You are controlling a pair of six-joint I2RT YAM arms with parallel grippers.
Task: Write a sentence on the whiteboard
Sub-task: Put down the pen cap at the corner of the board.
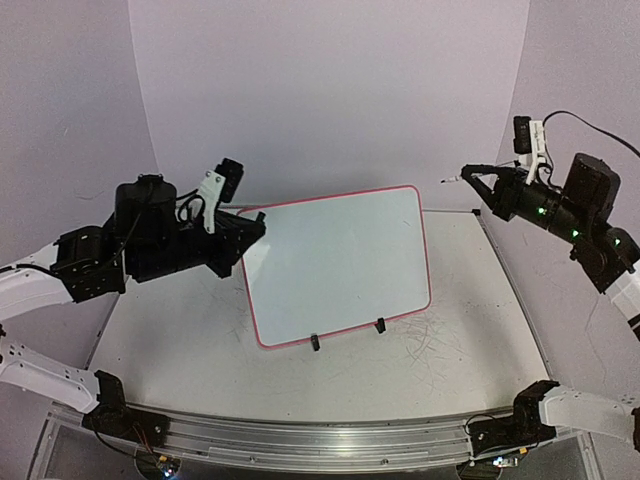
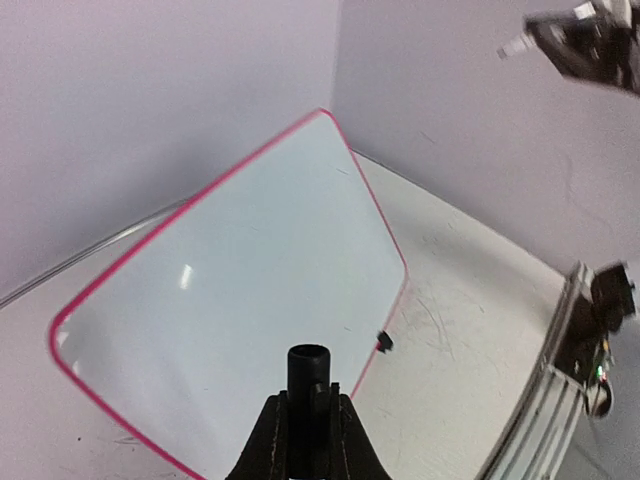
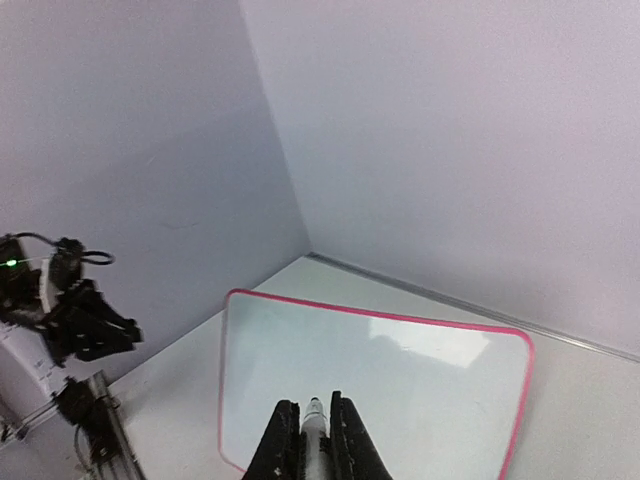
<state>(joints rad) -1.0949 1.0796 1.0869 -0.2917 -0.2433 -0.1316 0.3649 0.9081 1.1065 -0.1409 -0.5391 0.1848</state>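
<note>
Whiteboard: the whiteboard (image 1: 340, 260) stands in the middle of the counter (image 1: 190, 340), leaning back, long side across. It has a red-pink rim and rounded corners, and its face shows plain white in all three views.
Feet: two small black clip feet (image 1: 315, 342) hold its near edge, one on each side of its middle.
Left claw: the left claw (image 2: 309, 405) is clamped on a black tube (image 2: 309, 365) with a round open end. Whether that is a pen or a cap is hard to tell.
Hidden at left: from above, this claw overlaps the board's far left corner. Contact cannot be judged.
Right claw: the right claw (image 3: 313, 403) is closed on a marker (image 1: 452, 180), raised at the far right, well apart from the board. Only the thin pale tip pokes out toward the left, and the barrel is covered by the fingers.
Cut off: both forearms run out of the overhead view at the sides.
Surface: the counter is pale grey, with faint grey scratches (image 1: 440, 335) near the board's right foot.
Room: plain lilac walls (image 1: 330, 90) curve round the far side. A metal rail (image 1: 320, 440) runs along the near edge.
</note>
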